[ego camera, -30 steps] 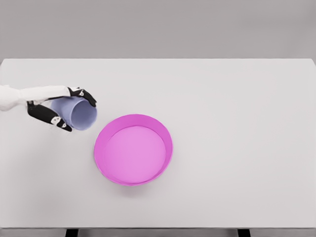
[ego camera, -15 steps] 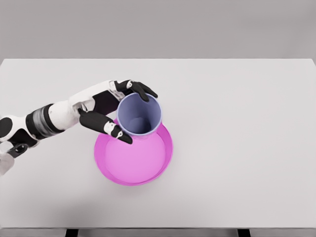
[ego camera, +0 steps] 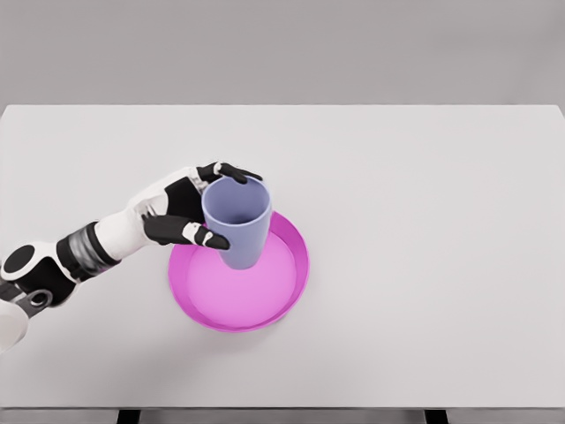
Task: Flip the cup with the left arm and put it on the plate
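Left arm: enters from the lower left edge and reaches right across the table [ego camera: 424,177] toward the plate's far-left side; it has drawn in slightly since half a second ago.
Left hand [ego camera: 181,212]: fingers curled around the cup's left wall, thumb on the near side, other fingers wrapped over the far rim; grip is closed on the cup.
Cup [ego camera: 237,219]: lavender, mouth up, nearly upright with a slight tilt; a second ago it lay on its side, off to the left of the plate, so the flip is done.
Cup position: over the middle of the plate; it sits lower than half a second ago, its base now at or just above the plate floor. Contact cannot be confirmed from this view.
Plate [ego camera: 296,278]: pink, shallow rim, unmoved across all three frames.
Right arm: not in view.
Task status (judgement): flip complete, placement nearly complete; remaining is seating the base and releasing.
Risk (judgement): the cup is still slightly tilted, so a release now could tip it.
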{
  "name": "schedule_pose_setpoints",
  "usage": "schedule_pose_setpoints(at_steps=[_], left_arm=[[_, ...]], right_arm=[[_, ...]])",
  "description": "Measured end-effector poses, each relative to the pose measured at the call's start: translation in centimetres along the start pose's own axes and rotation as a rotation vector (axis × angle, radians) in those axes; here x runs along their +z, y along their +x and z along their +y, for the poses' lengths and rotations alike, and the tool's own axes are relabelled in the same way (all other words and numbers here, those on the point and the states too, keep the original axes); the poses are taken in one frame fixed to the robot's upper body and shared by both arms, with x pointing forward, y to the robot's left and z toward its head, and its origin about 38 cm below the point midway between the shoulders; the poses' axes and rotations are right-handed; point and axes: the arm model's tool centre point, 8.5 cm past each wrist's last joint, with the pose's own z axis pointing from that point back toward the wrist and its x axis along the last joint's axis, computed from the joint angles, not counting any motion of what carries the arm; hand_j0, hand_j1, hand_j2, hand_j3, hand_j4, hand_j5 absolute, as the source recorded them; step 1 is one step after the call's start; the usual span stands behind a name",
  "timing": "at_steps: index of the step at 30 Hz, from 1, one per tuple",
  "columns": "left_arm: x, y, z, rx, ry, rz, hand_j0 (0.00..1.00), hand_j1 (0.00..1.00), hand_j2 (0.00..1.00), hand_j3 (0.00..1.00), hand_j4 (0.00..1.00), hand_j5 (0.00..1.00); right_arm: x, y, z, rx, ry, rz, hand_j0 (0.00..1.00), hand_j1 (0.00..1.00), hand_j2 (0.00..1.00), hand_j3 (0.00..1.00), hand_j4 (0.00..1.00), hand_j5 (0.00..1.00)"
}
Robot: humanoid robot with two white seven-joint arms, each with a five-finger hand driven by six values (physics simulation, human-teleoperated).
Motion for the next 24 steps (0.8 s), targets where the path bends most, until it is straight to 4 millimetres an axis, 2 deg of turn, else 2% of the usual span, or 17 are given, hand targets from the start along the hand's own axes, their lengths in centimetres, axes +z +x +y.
schedule_pose_setpoints(at_steps=[1, 4, 7, 10, 13, 24], left_arm=[[0.5, -0.4, -0.1, -0.013, 0.009, 0.004, 0.53, 0.53, 0.53, 0.53, 0.53, 0.53], [0.4, 1.3, 0.4, -0.076, 0.014, -0.022, 0.53, 0.53, 0.53, 0.53, 0.53, 0.53], [0.0, 1.4, 0.9, -0.113, 0.045, -0.027, 0.53, 0.53, 0.53, 0.53, 0.53, 0.53], [-0.2, 0.6, 1.5, -0.117, 0.078, -0.019, 0.53, 0.53, 0.53, 0.53, 0.53, 0.53], [0.7, -1.7, 1.4, -0.082, 0.108, 0.012, 0.54, 0.54, 0.54, 0.54, 0.54, 0.54], [1.0, -3.4, 1.0, -0.058, 0.12, 0.028, 0.54, 0.54, 0.54, 0.54, 0.54, 0.54]], right_arm=[[0.0, 0.0, 0.0, 0.0, 0.0, 0.0, 1.0, 1.0, 1.0, 1.0, 1.0, 1.0], [0.0, 0.0, 0.0, 0.0, 0.0, 0.0, 1.0, 1.0, 1.0, 1.0, 1.0, 1.0], [0.0, 0.0, 0.0, 0.0, 0.0, 0.0, 1.0, 1.0, 1.0, 1.0, 1.0, 1.0], [0.0, 0.0, 0.0, 0.0, 0.0, 0.0, 1.0, 1.0, 1.0, 1.0, 1.0, 1.0], [0.0, 0.0, 0.0, 0.0, 0.0, 0.0, 1.0, 1.0, 1.0, 1.0, 1.0, 1.0], [0.0, 0.0, 0.0, 0.0, 0.0, 0.0, 1.0, 1.0, 1.0, 1.0, 1.0, 1.0]])
